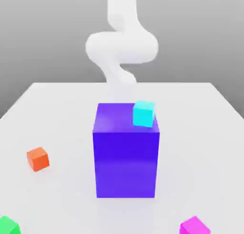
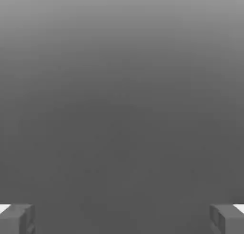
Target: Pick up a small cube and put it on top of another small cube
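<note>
A small cyan cube (image 1: 144, 113) shows at the top right edge of a tall purple block (image 1: 126, 157); whether it rests on the block or sits behind it I cannot tell. On the white table lie an orange cube (image 1: 38, 158) at the exterior view's left, a green cube (image 1: 8, 226) at the near left corner and a magenta cube (image 1: 194, 226) at the near right. The white arm (image 1: 119, 47) rises behind the purple block and out of the top of the exterior view. In the hand view my gripper (image 2: 122, 219) is open, its fingertips (image 2: 16, 218) far apart with nothing between them, facing plain grey.
The purple block stands in the middle of the white table (image 1: 200, 133) and blocks the sight of what lies behind it. Bare table surface stretches on both sides of it and in front.
</note>
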